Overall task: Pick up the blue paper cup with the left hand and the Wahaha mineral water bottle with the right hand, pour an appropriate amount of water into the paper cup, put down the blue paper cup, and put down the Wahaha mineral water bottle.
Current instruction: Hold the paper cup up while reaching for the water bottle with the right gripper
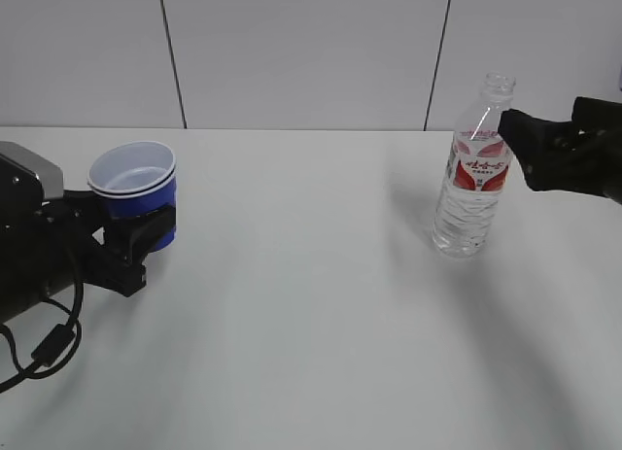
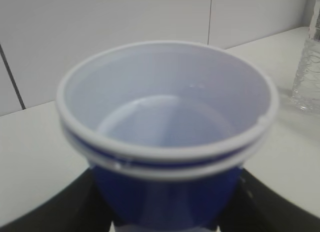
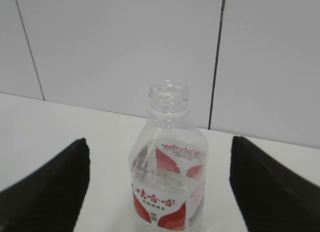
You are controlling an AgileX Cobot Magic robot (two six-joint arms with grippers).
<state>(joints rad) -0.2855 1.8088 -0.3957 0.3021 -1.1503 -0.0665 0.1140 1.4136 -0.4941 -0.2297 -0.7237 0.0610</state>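
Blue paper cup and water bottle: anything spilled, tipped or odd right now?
No spill shows on the white table. The clear ribbed plastic bottle with the red-and-white label stands upright, capless. One oddity: the deep blue paper cup has a doubled white rim, as if two cups were nested. It sits level between the left gripper's fingers.

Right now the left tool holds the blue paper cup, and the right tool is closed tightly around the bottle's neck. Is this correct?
Not quite. The left tool does hold the blue paper cup, but the right tool is not closed on the bottle. The right wrist view shows its two fingers spread wide, with clear gaps on both sides of the bottle, which stands upright on the table.
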